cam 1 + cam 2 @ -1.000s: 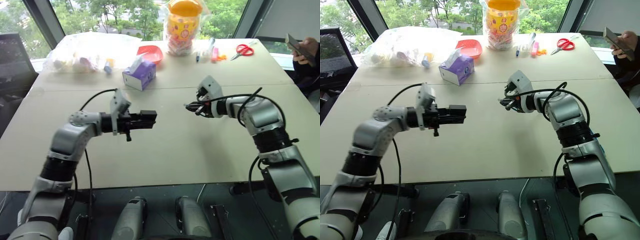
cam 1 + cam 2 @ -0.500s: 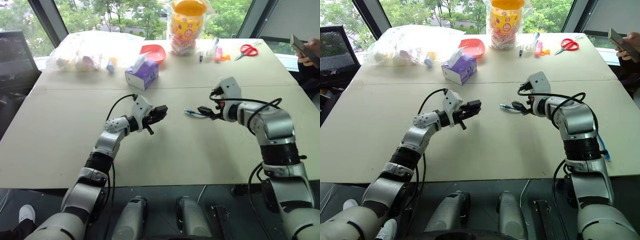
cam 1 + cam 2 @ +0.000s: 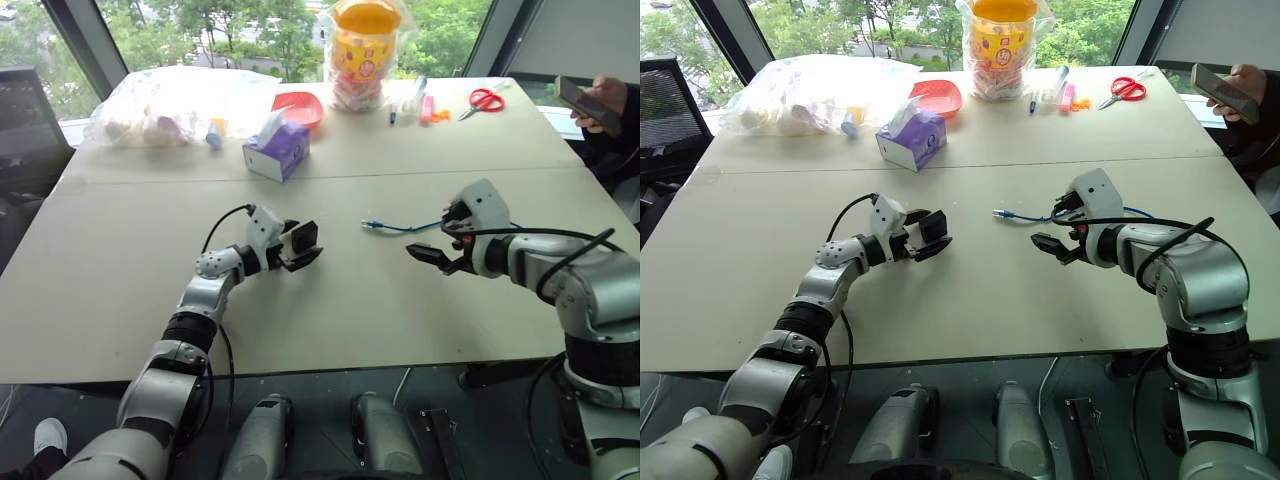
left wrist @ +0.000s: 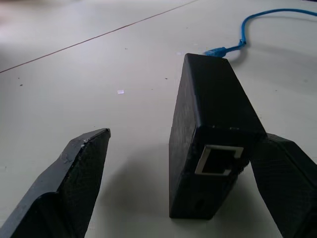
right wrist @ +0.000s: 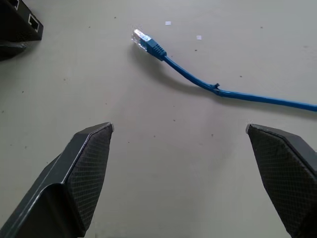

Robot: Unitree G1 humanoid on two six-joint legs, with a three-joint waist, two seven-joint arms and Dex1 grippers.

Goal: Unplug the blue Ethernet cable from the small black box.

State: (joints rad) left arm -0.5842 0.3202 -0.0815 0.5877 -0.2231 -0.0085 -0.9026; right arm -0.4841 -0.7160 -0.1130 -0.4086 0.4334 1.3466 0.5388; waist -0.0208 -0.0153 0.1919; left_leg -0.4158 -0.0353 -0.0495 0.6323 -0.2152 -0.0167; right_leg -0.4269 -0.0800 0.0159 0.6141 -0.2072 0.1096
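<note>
The small black box (image 4: pixel 210 134) stands on edge on the beige table (image 3: pixel 340 310), its empty port facing my left wrist camera. My left gripper (image 3: pixel 300 248) is open around it; one finger (image 4: pixel 79 173) stands well clear, the other finger (image 4: pixel 287 183) is close against the box's side. The blue Ethernet cable (image 5: pixel 223 91) lies loose on the table, with its clear plug (image 3: pixel 370 225) a short way from the box and joined to nothing. My right gripper (image 3: pixel 430 255) hovers open and empty, back from the plug, toward the table's near side.
At the far side of the table are a purple tissue box (image 3: pixel 278 150), a red bowl (image 3: pixel 300 105), a bagged yellow jar (image 3: pixel 362 50), a clear bag of items (image 3: pixel 170 100), pens and red scissors (image 3: pixel 487 99). A person's hand with a phone (image 3: pixel 590 100) is at the far right.
My left gripper lowered the black box to the table and opened around it. My right gripper released the cable plug, now lying on the table, and drew back to the right.
</note>
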